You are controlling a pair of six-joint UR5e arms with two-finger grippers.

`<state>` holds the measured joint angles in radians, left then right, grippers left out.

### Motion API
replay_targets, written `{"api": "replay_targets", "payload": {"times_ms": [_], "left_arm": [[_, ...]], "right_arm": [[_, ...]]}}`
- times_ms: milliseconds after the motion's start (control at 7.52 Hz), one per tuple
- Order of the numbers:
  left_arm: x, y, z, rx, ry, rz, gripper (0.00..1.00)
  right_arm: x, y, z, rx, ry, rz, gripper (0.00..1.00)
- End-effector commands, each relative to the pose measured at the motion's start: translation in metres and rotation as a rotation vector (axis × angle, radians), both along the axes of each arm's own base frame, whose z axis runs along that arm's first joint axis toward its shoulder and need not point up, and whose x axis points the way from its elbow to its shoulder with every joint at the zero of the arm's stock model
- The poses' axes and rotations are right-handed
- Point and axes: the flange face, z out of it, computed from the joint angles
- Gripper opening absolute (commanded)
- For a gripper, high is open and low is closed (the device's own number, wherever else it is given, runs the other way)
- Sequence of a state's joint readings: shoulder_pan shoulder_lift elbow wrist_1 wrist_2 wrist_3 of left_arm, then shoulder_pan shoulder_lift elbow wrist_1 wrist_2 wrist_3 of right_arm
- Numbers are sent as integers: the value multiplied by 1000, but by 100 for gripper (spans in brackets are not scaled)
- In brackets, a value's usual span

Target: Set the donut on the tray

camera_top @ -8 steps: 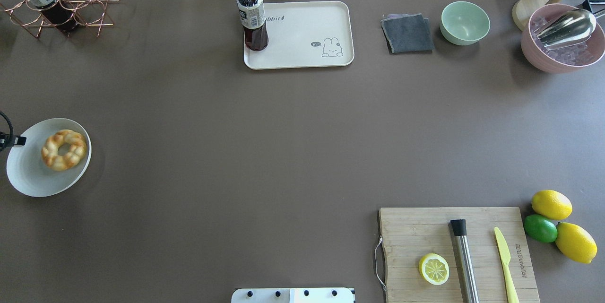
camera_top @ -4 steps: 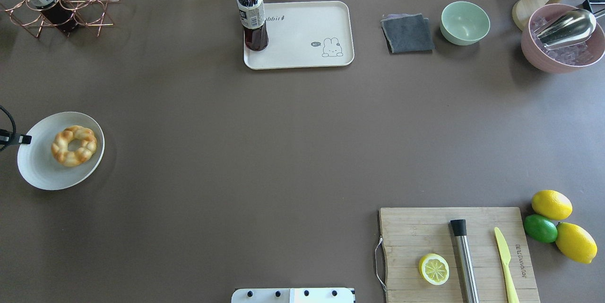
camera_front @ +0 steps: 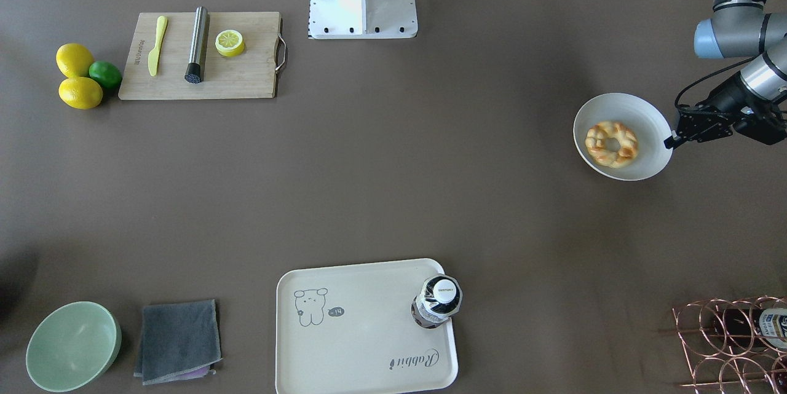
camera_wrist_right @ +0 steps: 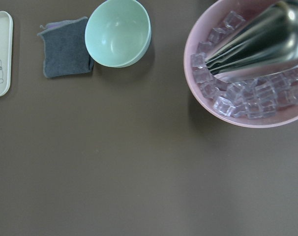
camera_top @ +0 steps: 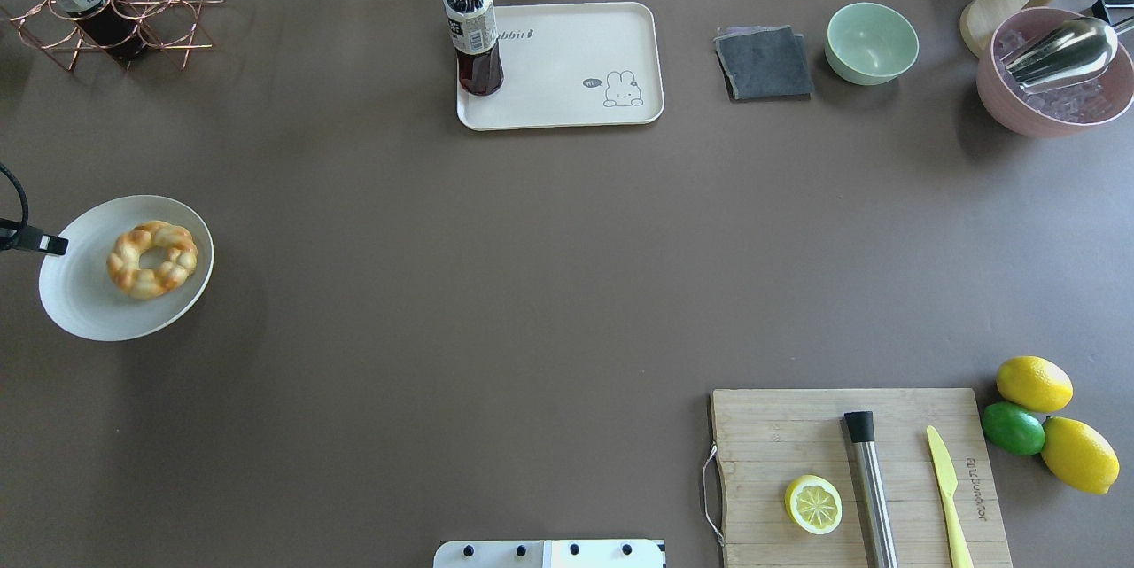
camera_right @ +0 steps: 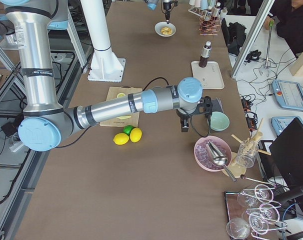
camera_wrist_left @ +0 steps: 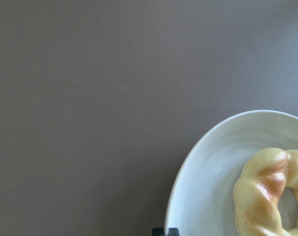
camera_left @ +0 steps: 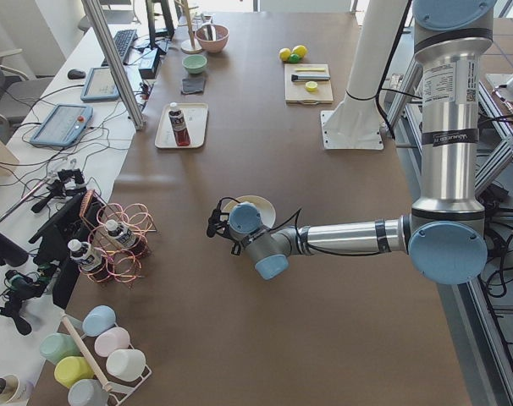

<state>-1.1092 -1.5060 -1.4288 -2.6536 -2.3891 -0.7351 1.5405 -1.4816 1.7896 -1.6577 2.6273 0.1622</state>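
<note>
The donut point(camera_top: 152, 259), a golden braided ring, lies in a round white bowl point(camera_top: 84, 302) at the table's left side. My left gripper point(camera_top: 55, 245) is shut on the bowl's left rim and holds the bowl slightly tilted; the front-facing view shows the left gripper point(camera_front: 670, 142) at that rim beside the donut point(camera_front: 612, 144). The left wrist view shows the donut point(camera_wrist_left: 267, 196) and the bowl's rim point(camera_wrist_left: 188, 167). The cream rabbit tray point(camera_top: 576, 63) lies at the far middle. My right gripper point(camera_right: 184, 125) shows only in the exterior right view; it is open.
A dark drink bottle point(camera_top: 474, 32) stands on the tray's left end. A grey cloth point(camera_top: 764, 63), green bowl point(camera_top: 872, 42) and pink bowl of ice point(camera_top: 1054, 76) lie far right. A cutting board point(camera_top: 850, 479) with a lemon half lies near right. A copper rack point(camera_top: 115, 1) stands far left.
The left gripper has carried the white bowl with the donut to the right and away from the robot in the overhead view. Nothing else has moved.
</note>
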Motion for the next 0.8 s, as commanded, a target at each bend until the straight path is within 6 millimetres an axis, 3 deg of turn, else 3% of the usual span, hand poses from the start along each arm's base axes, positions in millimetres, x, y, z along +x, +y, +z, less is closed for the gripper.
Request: {"api": "replay_targets", "payload": {"times_ms": [0, 266, 532, 665], "left_arm": [[-31, -25, -79, -65, 34, -25, 0], [-32, -35, -149, -85, 27, -35, 0], [-24, -55, -188, -112, 32, -66, 0], [-16, -66, -212, -152, 63, -99, 0]], "right_arm": [[-92, -43, -75, -23, -12, -24, 100], [-173, -60, -121, 27, 83, -14, 100], [-215, -69, -120, 73, 40, -25, 100], [-237, -61, -128, 39, 1, -2, 100]]}}
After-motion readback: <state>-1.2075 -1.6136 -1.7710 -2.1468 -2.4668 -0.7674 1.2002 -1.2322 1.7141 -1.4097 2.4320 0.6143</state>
